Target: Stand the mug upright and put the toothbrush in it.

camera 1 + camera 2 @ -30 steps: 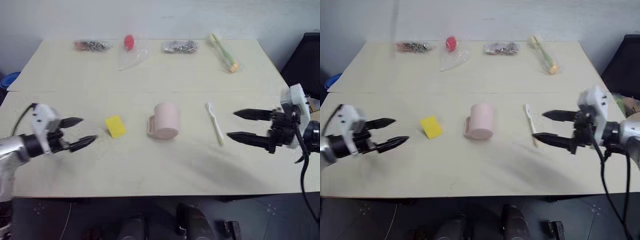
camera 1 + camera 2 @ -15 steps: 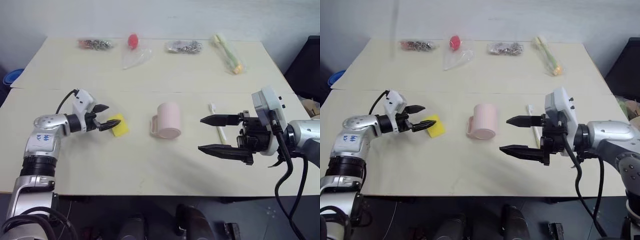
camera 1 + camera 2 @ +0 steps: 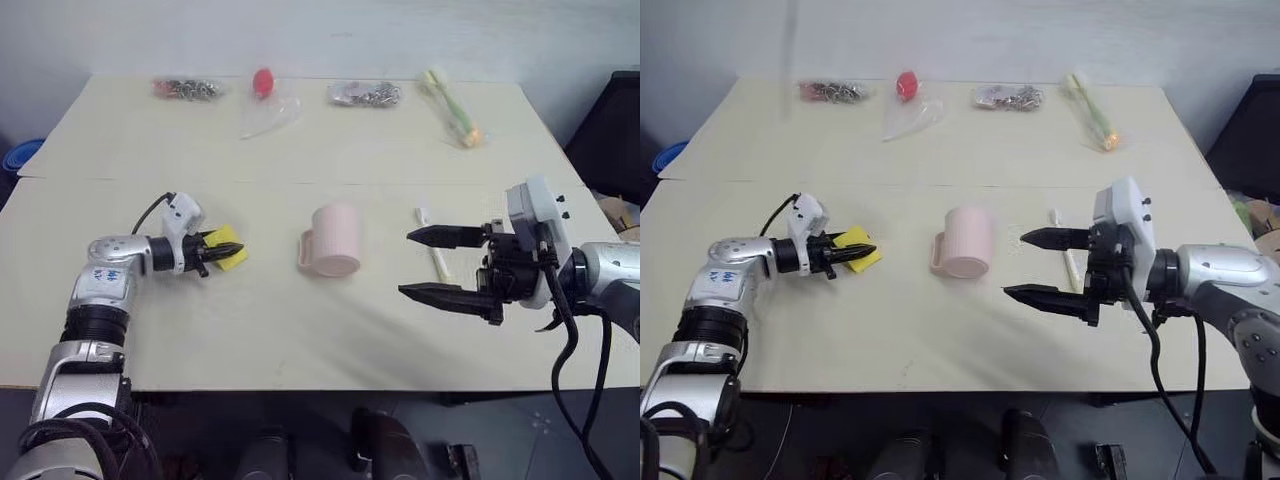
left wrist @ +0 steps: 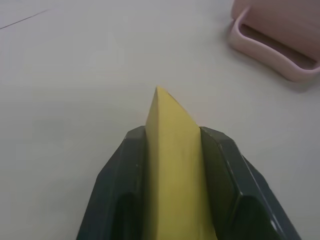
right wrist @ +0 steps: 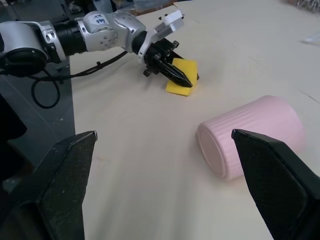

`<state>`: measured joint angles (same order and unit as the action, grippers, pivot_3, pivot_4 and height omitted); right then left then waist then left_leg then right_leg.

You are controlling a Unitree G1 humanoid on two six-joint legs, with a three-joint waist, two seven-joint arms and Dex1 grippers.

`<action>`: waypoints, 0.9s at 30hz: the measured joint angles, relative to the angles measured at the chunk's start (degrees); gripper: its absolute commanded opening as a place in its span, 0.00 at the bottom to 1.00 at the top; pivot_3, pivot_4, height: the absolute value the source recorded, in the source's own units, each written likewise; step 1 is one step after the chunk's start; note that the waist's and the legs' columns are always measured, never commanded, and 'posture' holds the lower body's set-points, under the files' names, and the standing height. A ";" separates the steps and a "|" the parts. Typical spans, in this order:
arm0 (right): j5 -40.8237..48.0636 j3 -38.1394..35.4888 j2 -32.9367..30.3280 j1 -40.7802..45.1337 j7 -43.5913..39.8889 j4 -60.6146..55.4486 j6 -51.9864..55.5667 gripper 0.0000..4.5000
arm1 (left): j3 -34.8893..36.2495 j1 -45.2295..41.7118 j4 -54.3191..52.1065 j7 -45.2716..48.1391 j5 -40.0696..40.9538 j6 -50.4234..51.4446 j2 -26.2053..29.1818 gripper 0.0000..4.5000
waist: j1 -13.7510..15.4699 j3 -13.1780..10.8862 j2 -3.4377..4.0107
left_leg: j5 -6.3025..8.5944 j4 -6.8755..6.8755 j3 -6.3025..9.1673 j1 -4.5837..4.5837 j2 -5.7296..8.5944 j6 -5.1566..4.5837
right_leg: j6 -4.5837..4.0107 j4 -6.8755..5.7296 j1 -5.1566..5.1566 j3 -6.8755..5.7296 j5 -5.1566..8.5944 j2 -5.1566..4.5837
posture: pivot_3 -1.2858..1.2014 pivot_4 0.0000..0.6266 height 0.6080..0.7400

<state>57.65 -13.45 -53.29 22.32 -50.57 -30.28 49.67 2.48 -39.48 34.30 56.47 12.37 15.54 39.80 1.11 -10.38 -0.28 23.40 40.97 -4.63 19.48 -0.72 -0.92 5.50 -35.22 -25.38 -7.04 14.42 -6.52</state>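
We find the mug (image 3: 334, 238) lying on its side at the middle of the table (image 3: 300, 330), its base toward us and its handle toward our left. The toothbrush (image 3: 431, 243) lies flat just to its right, apart from it. Our right gripper (image 3: 440, 264) stands wide and empty beside the brush; reaching for the mug, it could sweep the brush away or set the mug rolling. Our left gripper (image 3: 845, 255) is clamped on a yellow sponge (image 3: 862, 249), which serves nothing here and could drag. The table is pale, with bagged items (image 3: 362, 93) along its far edge below a white wall.
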 measured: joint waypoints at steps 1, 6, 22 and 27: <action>-0.44 0.58 0.30 0.60 0.00 0.62 -0.31 1.00 | 1.46 0.79 -0.59 -1.33 0.40 1.28 1.04 0.28 | -0.11 0.00 0.00 | 0.00 0.00 0.00 0.00 -0.01 0.00 | 0.00 0.00 0.00 0.00 0.00 0.01 | 0.52 0.24 1.00; -2.31 2.73 1.44 1.74 -0.48 1.73 -1.34 1.00 | 11.41 5.31 -2.22 -10.57 1.74 5.53 6.24 0.28 | -0.43 0.00 0.00 | 0.00 -0.02 0.13 0.01 -0.03 0.00 | 0.00 0.02 -0.01 -0.02 0.00 -0.03 | 0.52 0.24 1.00; -6.90 10.87 5.01 9.85 -7.19 8.68 -3.72 1.00 | 31.86 22.71 -2.22 -34.13 3.46 7.19 10.42 0.75 | 0.07 0.10 -0.26 | 0.03 0.05 0.71 0.11 -0.14 -0.01 | 0.00 -0.04 -0.01 -0.11 0.00 -0.17 | 0.52 0.24 1.00; -8.29 10.91 5.39 10.04 -7.88 10.11 -3.91 1.00 | 35.71 26.95 -10.04 -35.29 5.27 12.11 10.52 0.88 | -0.09 0.11 -0.26 | 0.05 0.04 0.71 0.10 -0.20 0.03 | 0.00 -0.03 -0.01 -0.15 0.00 -0.16 | 0.52 0.24 1.00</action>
<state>49.36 -2.54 -47.90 32.35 -58.46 -20.17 45.76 38.19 -12.53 24.26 21.19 17.64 27.64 50.32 1.02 -10.28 -0.54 23.45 41.01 -3.92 19.58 -0.93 -0.89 5.50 -35.26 -25.40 -7.18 14.43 -6.69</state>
